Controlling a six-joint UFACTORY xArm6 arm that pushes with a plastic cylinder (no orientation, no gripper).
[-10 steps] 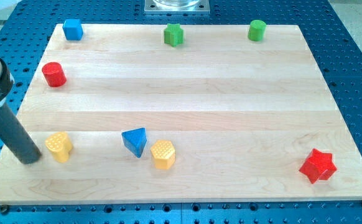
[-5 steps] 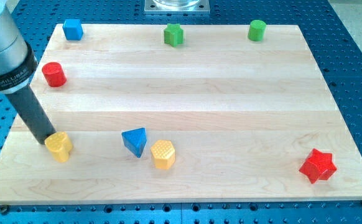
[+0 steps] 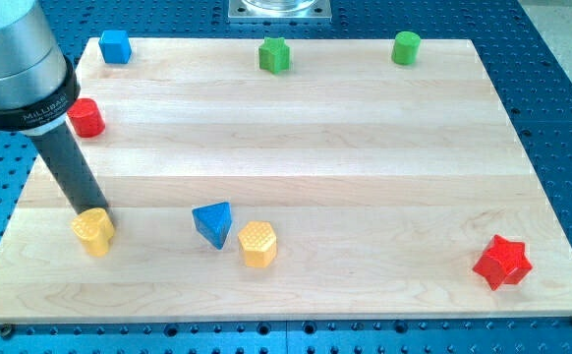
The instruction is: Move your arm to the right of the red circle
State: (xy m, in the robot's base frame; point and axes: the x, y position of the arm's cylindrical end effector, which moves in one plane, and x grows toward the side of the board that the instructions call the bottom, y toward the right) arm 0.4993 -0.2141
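The red circle [image 3: 88,118] is a short red cylinder near the board's left edge, partly covered by my arm's grey housing. My rod slants down from the view's upper left. My tip [image 3: 93,209] rests on the board just above the yellow heart block [image 3: 93,232], touching or nearly touching it. The tip is well below the red circle, about level with its right side.
A blue cube [image 3: 115,46], a green star [image 3: 274,55] and a green cylinder [image 3: 406,47] line the top edge. A blue triangle [image 3: 213,223] and a yellow hexagon [image 3: 257,243] sit at lower centre. A red star [image 3: 502,262] sits at lower right.
My tip has moved from the board's left edge rightward and up the view, past the yellow heart's upper left. The blocks have not visibly moved.
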